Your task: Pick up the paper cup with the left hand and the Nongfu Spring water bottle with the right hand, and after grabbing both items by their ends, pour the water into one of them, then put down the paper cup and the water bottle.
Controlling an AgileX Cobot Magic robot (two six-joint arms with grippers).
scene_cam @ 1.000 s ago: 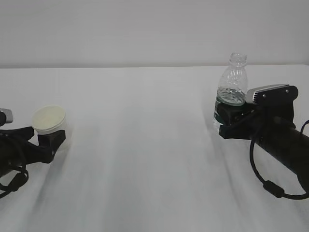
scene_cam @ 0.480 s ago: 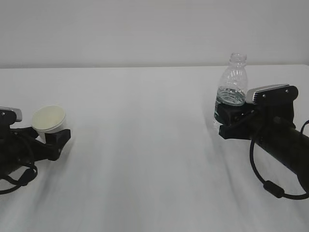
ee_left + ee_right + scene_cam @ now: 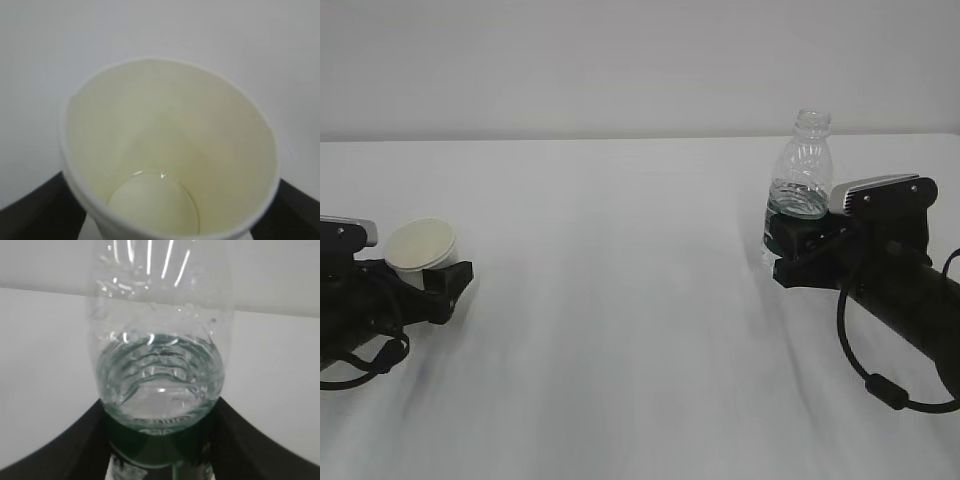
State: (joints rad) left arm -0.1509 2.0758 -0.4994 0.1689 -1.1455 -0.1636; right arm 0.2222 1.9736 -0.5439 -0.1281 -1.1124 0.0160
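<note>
Right arm parked, left arm still creeping toward the cup, bottle right, cup left.

My right hand point(image 3: 782, 248) hasn't budged: jaws about half open and clamped on the bottle's point(image 3: 800, 178) green band, bottle upright, open neck straight up, water point(image 3: 159, 390) pooled just above the label. My left hand point(image 3: 438, 285) slid further right since a second ago; jaws nearly full-wide either side of the cup point(image 3: 421, 247), can't tell if they touch. Cup's mouth tips up and toward the wrist.
</note>
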